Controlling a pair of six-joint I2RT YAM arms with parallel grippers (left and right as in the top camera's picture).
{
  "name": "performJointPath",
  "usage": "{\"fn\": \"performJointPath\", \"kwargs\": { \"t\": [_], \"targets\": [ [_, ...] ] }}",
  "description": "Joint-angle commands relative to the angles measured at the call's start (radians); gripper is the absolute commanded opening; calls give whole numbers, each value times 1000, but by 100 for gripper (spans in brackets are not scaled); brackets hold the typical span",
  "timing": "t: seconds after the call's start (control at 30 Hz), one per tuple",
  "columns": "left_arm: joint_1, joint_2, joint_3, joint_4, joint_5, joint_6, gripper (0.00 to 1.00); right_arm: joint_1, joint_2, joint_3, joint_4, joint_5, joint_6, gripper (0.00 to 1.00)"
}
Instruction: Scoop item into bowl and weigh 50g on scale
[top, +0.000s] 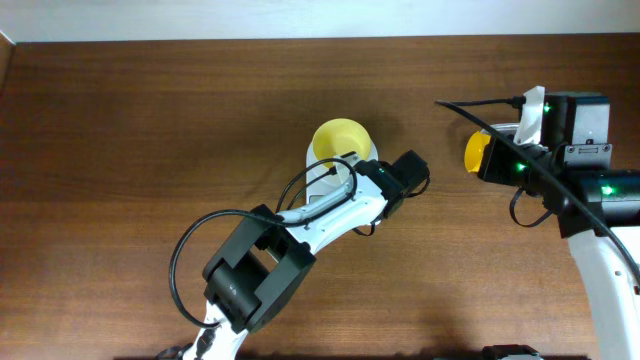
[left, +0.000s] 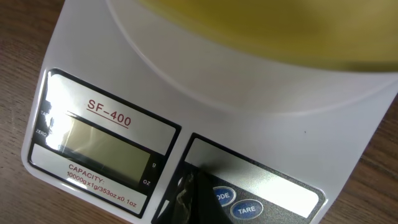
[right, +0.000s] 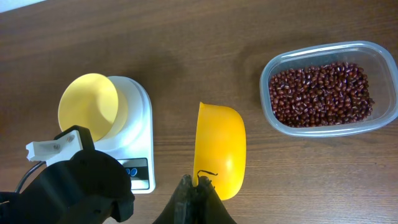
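Observation:
The pale yellow bowl (top: 340, 140) stands empty on the white scale (top: 316, 166), and both also show in the right wrist view, bowl (right: 90, 106) and scale (right: 140, 118). My left gripper (top: 408, 173) is shut. In the left wrist view its dark tip (left: 195, 200) rests on the scale's button panel, just left of the blue MODE and TARE buttons (left: 247, 210). The display (left: 106, 151) is blank. My right gripper (right: 198, 186) is shut on the handle of an empty yellow scoop (right: 221, 149), held above the table. The reddish-brown beans (right: 320, 92) fill a clear container.
The clear plastic container (right: 273, 118) stands on the wooden table right of the scoop in the right wrist view; only part of its rim shows overhead. The left arm (top: 300, 230) lies diagonally over the scale's near side. The right arm (top: 600, 200) stands at the right edge.

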Motion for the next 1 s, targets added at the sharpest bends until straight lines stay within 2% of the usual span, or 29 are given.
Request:
{"fn": "performJointPath", "kwargs": {
  "t": [0.0, 0.97],
  "targets": [
    [-6, 19, -15, -3, -11, -13, 0, -6, -16, 21, 0, 13, -11, 4],
    [17, 19, -69, 42, 9, -13, 0, -6, -16, 20, -18, 13, -11, 4]
  ]
}}
